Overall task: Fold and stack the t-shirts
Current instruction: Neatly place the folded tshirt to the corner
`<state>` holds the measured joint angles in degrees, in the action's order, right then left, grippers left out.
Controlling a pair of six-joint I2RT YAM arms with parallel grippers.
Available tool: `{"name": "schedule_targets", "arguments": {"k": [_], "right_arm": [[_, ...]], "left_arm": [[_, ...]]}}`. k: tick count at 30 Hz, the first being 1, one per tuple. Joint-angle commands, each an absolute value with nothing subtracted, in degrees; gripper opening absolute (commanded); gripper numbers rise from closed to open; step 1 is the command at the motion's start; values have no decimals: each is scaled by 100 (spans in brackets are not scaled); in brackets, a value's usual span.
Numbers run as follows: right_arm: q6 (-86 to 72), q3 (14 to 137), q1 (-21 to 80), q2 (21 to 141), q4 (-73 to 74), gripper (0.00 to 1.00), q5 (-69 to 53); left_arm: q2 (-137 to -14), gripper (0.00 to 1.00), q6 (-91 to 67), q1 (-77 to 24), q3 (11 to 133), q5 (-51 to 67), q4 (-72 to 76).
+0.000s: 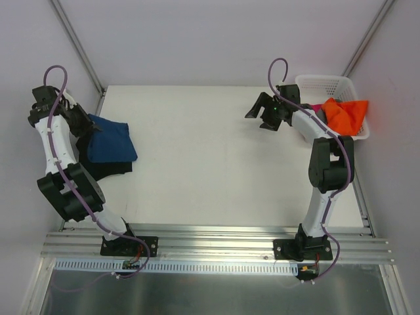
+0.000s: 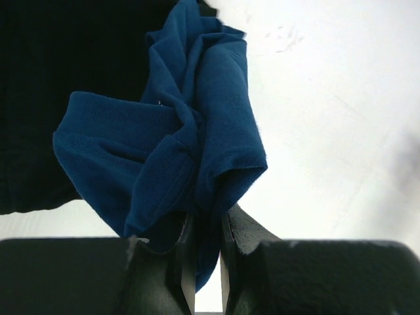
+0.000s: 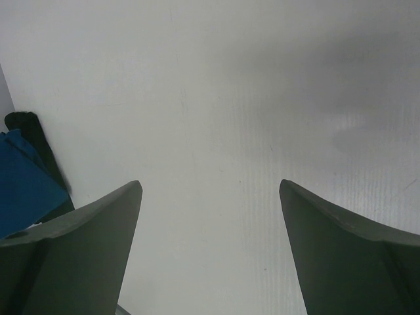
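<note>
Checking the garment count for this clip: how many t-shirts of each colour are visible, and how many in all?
navy blue t-shirt: 1
black t-shirt: 1
orange t-shirt: 1
magenta t-shirt: 1 (only a sliver shows in the white basket)
Total: 4 t-shirts

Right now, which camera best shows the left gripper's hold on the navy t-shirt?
The left wrist view: the left gripper is shut on a bunched fold of the navy t-shirt, close up. The top external view shows the shirt lying on the black t-shirt, the grip unclear. The right wrist view catches only a blue corner.
</note>
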<state>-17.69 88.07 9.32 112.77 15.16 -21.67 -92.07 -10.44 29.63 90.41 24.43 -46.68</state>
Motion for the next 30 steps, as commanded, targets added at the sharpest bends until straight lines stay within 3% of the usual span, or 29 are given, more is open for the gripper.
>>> {"name": "schedule_targets", "arguments": {"k": [1,21,30], "right_arm": [[-1819,8921,967,11066,1274,90,-2180],[-1758,8438,835,10837,1222,91,-2136],[-1661,8315,844,10749,1301,90,-2083]], "left_arm": [[-9386,0,-827,2997,9220,1978,-4755],[-10195,0,-826,3138,9360,835,-4535],[-10907,0,-598,3085,9975,501,-4342]]}}
